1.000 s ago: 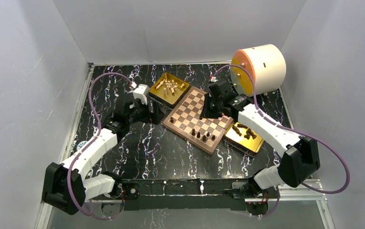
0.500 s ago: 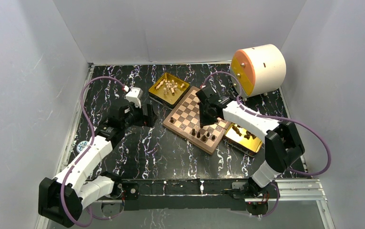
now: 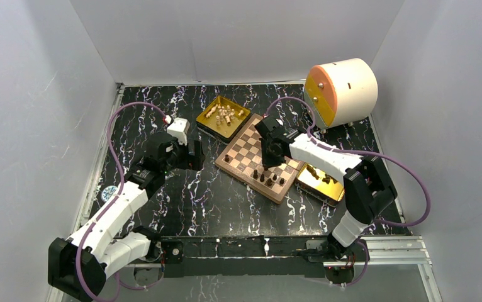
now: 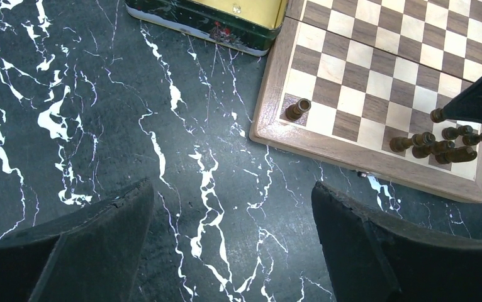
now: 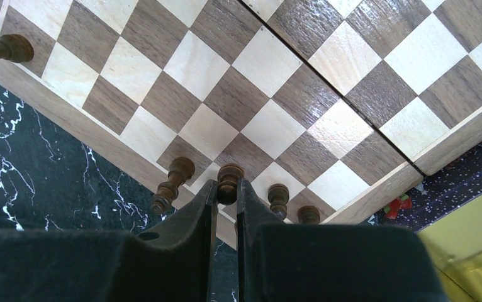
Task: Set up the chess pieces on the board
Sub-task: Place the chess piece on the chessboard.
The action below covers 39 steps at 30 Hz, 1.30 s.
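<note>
Two arms are working the table. On the left, the left gripper (image 4: 231, 189) is hovering over the marbled tabletop (image 4: 87, 113), fingers spread wide and gripping nothing, just beside the board (image 4: 352, 75), where a lone dark piece (image 4: 298, 109) is standing in the corner. Further right, the right gripper (image 5: 226, 192) is pinching a dark chess piece (image 5: 229, 179) at the board's edge row, other dark pieces (image 5: 278, 196) crowding alongside.

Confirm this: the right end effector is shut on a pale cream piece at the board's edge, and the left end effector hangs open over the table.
Wrong colour: the right wrist view shows the right end effector shut on a dark brown piece, not a pale cream one. It is at the board's edge, and the left end effector hangs open over the table.
</note>
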{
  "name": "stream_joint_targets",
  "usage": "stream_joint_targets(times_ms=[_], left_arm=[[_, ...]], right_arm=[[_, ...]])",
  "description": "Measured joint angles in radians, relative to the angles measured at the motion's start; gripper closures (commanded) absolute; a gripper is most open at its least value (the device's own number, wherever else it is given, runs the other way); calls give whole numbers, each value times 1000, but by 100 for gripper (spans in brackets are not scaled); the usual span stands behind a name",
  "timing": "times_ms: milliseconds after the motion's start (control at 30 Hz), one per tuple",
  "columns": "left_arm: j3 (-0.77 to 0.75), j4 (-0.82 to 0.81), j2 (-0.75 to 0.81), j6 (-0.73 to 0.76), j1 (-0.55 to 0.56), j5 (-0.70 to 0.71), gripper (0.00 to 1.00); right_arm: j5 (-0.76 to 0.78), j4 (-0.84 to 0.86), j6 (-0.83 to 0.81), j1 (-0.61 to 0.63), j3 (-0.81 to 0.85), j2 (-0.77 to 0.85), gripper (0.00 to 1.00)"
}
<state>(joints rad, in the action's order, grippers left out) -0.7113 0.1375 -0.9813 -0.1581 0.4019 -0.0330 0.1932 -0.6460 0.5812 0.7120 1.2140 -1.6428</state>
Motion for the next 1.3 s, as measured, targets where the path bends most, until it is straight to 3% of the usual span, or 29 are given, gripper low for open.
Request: stream_joint_targets(times_ms=[867, 1300], left_arm=[[0, 3, 2, 5, 6, 8, 8], [0, 6, 8, 10, 8, 8, 8]], right_arm=[[3, 16, 22, 0, -16, -63, 86], [3, 16, 22, 0, -16, -63, 79]])
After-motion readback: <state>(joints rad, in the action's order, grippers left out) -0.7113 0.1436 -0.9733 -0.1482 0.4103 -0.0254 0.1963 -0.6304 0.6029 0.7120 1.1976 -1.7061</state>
